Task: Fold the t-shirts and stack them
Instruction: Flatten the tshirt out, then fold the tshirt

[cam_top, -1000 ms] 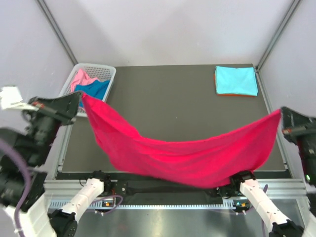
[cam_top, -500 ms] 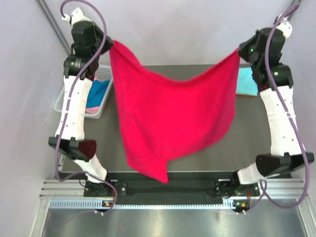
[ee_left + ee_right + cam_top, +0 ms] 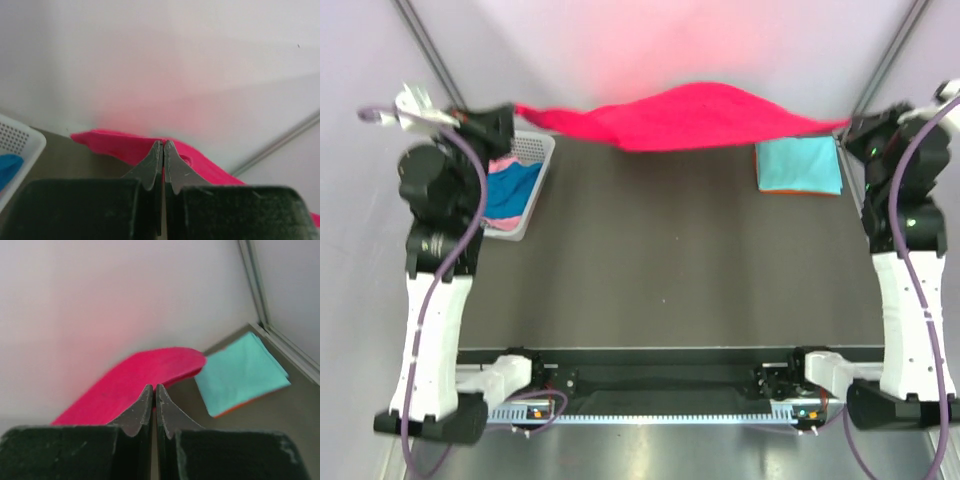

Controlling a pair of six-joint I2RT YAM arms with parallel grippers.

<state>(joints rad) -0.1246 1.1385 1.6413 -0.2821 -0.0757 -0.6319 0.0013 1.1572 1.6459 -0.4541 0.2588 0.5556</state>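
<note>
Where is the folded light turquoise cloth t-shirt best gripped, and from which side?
Probably its near-left corner, pinched from above: the folded light turquoise cloth t-shirt lies flat on an orange t-shirt, its far and right edges close to the grey metal frame.

Pale walls, dark tabletop

- Left arm: stands upright at the left edge of the table; left gripper pinched closed on a corner of the crimson t-shirt.
- Right arm: upright at the table's right edge; right gripper pinched closed on the opposite corner.
</note>
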